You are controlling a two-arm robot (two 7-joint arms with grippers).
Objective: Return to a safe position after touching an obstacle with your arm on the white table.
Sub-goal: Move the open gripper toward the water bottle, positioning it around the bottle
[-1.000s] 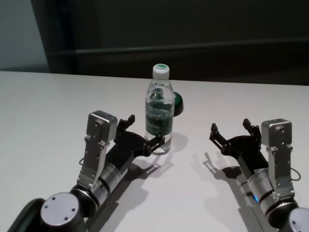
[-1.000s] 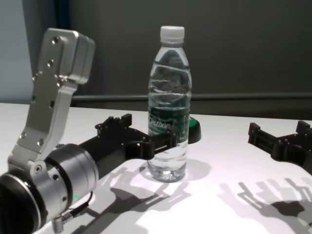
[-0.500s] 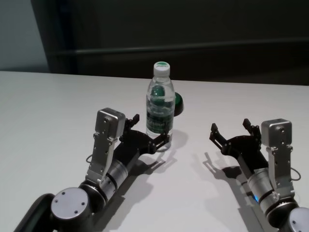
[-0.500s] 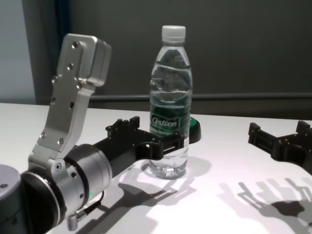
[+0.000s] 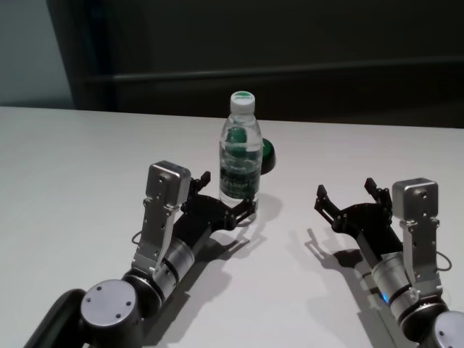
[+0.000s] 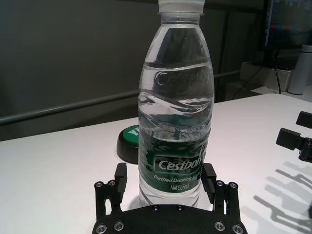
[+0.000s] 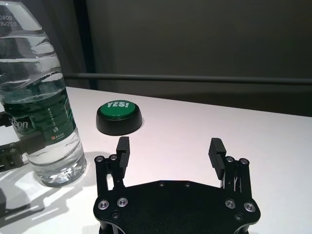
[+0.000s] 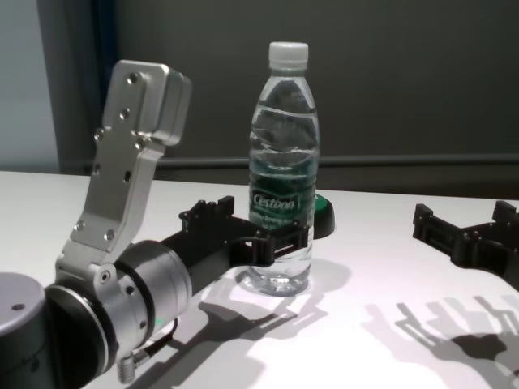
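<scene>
1. Pushed forward since a second ago: left claw (image 5: 223, 197), spread wide around the base of the water bottle (image 5: 240, 148).
2. Standing upright mid-worktop (image 5: 65, 159), before the green button (image 5: 267, 154).
3. Parked apart: right claw (image 5: 349, 196), likewise spread wide.

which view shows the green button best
The right wrist view: the green button sits unobstructed with its "YES!" top readable. In the left wrist view the water bottle hides half of it; in the head and chest views only an edge peeks out from behind the bottle.

white table (image 5: 65, 167), bottle (image 5: 239, 156), green button (image 5: 267, 156)
</scene>
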